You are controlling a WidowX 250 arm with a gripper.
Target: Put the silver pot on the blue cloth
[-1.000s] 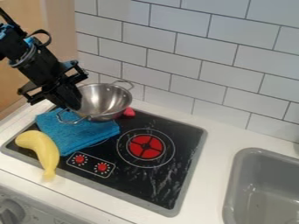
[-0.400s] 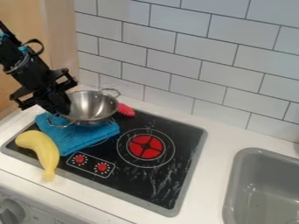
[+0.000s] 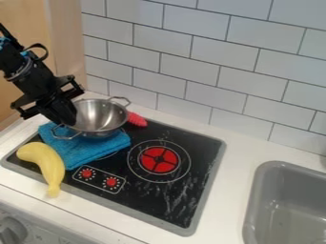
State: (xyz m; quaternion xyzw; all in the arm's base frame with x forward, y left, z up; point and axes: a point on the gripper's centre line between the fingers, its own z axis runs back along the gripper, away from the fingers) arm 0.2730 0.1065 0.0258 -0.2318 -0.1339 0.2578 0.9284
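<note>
"Silver pot [image 3: 102, 116]: position?"

"Above the rear part of the blue cloth [image 3: 96, 148], upright or nearly so. Base contact: cannot tell."

"Hand [image 3: 68, 118]?"

"Closed, pinching the pot's rim on the side nearest the arm [image 3: 35, 81]."

"Progress, then?"

"Judgement: late stage. Grasp made, pot brought over the target. Left to do: settle the base if it is not down, let go of the rim, back off. Risk: an off-centre pot tips at the cloth's edge on release."

"Materials?"

"Pot: smooth, shiny metal, round bowl, two looped wire handles. Cloth: thick, nubbly, folded to a rough rectangle, likely to give under the base. Banana [image 3: 44, 161]: smooth, curved, yellow, lying beside the cloth. Stove top [image 3: 188, 190]: flat, glossy black, streaked with pale smears, grey-rimmed."
</note>
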